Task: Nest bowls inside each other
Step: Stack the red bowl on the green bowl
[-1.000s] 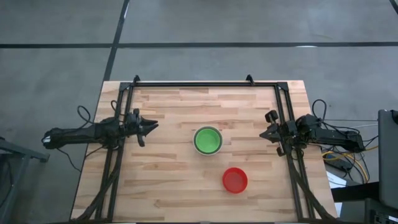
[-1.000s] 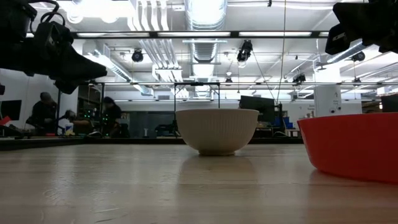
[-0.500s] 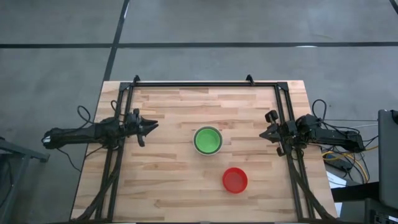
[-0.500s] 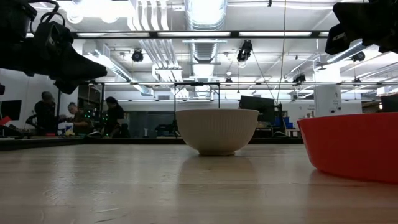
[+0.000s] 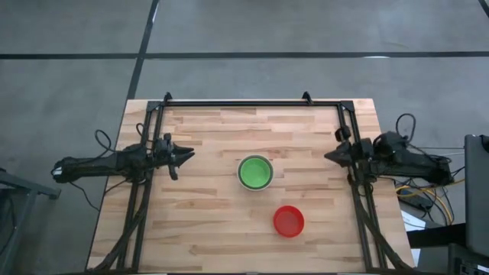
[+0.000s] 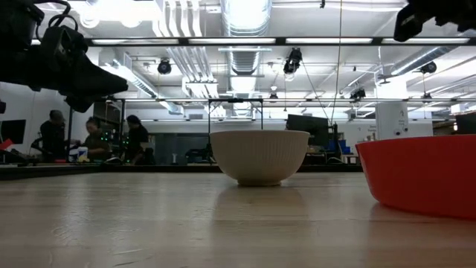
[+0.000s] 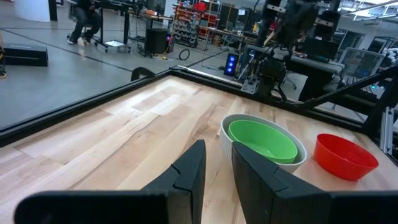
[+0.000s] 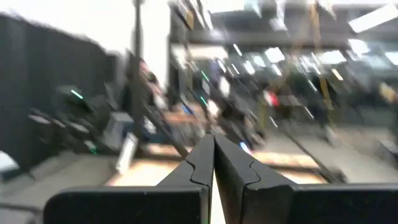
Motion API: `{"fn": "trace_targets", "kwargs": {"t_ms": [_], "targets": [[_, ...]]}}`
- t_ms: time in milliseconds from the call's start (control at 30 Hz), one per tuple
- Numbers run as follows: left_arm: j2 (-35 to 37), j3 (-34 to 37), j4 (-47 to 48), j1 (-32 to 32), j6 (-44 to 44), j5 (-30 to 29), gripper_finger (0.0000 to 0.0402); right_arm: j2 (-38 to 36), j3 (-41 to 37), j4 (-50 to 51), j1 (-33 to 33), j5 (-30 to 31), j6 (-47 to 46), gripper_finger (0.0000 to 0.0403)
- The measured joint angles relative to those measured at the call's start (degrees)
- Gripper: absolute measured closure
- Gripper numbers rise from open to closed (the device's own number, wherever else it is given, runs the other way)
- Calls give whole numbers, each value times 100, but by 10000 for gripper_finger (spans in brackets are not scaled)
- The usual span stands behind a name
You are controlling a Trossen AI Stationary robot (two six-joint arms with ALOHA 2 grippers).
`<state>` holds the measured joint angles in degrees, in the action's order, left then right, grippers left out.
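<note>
1. While both arms hang clear of the bowls, a bright green plastic bowl (image 5: 255, 173) sits nested inside a pale grey-white round bowl (image 7: 227, 126) near the middle of the wooden table (image 5: 206, 229).
2. A small red plastic bowl (image 5: 289, 221) stands apart, nearer the front edge.
3. Left gripper (image 5: 188, 154), at the table's left side, has its fingers (image 7: 190, 171) narrowly parted, holding nothing.
4. Right gripper (image 5: 328, 156), at the right edge, has its fingers pressed together, empty.
</note>
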<state>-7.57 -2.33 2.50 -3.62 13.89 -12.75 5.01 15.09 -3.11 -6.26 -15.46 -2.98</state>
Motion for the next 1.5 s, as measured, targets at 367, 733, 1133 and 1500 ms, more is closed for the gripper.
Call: {"fn": "trace_targets", "kwargs": {"t_ms": [367, 733, 1133, 1500], "targets": [[0, 0, -2, -1, 0, 0, 319, 1905, 1722, 1323, 0, 541, -221, 394], [-2, 1, -11, -1, 0, 0, 319, 3031, 2119, 1275, 282, 1119, -963, 394], [-2, 7, -35, -2, 0, -2, 319, 3452, 2090, 1477, 1814, 2816, -1656, 394], [-2, 7, -37, -1, -1, 0, 319, 4131, 2090, 1897, 3238, 4286, -3044, 394]]}}
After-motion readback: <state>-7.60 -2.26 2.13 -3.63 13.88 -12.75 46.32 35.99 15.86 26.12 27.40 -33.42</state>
